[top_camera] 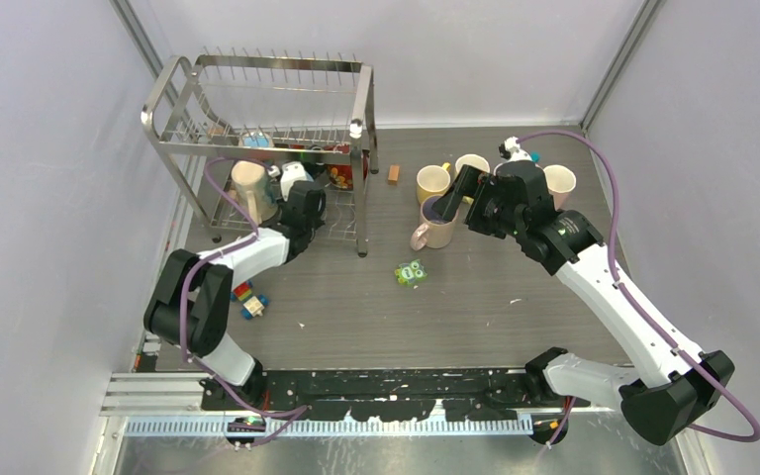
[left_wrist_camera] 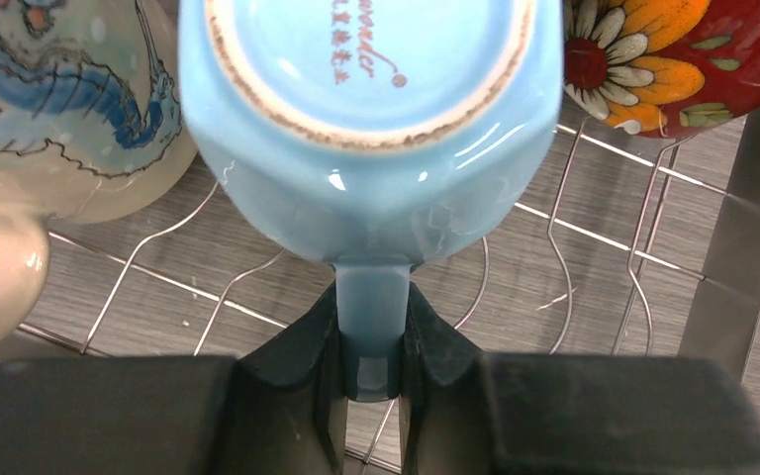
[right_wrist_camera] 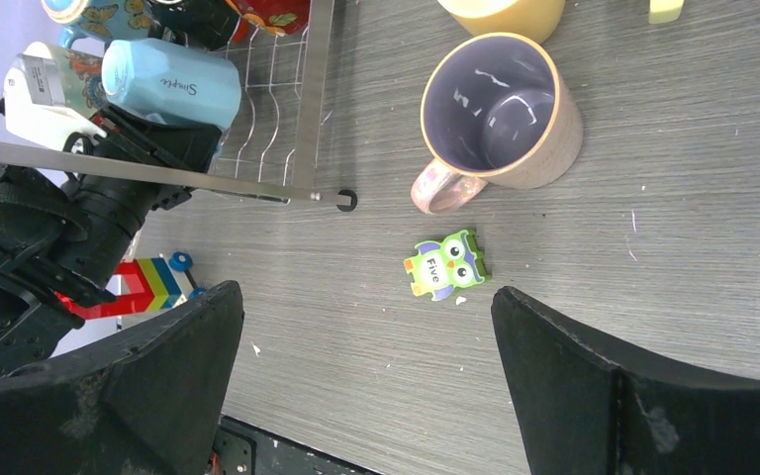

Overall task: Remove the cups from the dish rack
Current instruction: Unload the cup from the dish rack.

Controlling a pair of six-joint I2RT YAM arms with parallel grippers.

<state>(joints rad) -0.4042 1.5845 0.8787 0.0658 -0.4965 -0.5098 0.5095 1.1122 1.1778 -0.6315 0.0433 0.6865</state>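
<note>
The large steel wire dish rack stands in the upper left of the top view, on the grey wood-grain table. The left gripper reaches into its lower tier. In the left wrist view its two black fingers are closed on the flat handle of a glossy light blue faceted ceramic mug. The mug fills the upper middle of that frame, with its ringed base facing the camera and the rack's wire floor beneath it. A cream mug with a blue dragon pattern sits at the upper left, just beside the blue one. A red mug with a painted daisy sits at the upper right. The dragon mug sits in the rack, left of the arm in the top view.

The right gripper is wide open and holds nothing; its fingers sit at the lower corners of the right wrist view. Above them in that frame, a speckled beige mug with a purple inside and a pink handle stands upright on the table. A green owl-shaped toy block lies near it, toward the frame's centre.

In the upper centre of the top view, a yellow mug, a cream mug and a pale pink mug stand upright on the table. Small coloured toy blocks lie in the left part of the frame, below the rack.
</note>
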